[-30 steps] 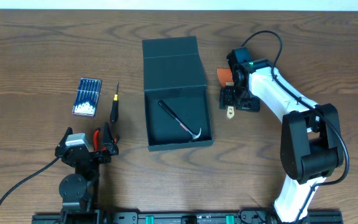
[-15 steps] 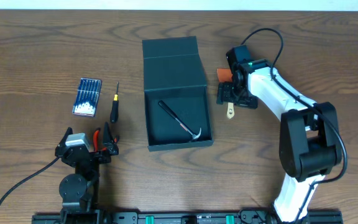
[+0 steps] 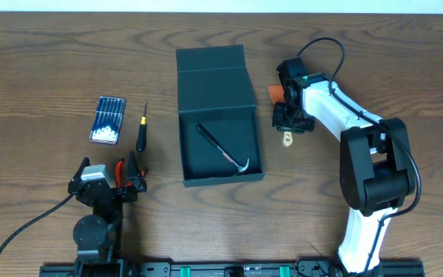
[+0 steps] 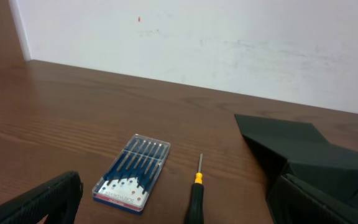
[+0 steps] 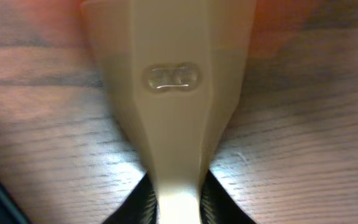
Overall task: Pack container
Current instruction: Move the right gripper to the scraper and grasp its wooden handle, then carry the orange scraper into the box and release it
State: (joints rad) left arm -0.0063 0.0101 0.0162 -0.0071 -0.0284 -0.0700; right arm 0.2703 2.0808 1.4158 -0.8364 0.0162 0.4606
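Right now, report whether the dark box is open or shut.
Open: the container has its lid folded back flat behind it, exposing a dark-handled tool inside.

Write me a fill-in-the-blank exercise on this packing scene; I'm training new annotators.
1. The container has its hinged lid ____.
2. The hook-ended tool lies ____ the container.
3. The gripper closed on the beige-handled tool belongs to the ____ arm.
4. The screwdriver lies between the container and the blue ____ of bits.

Missing words: open; inside; right; case.
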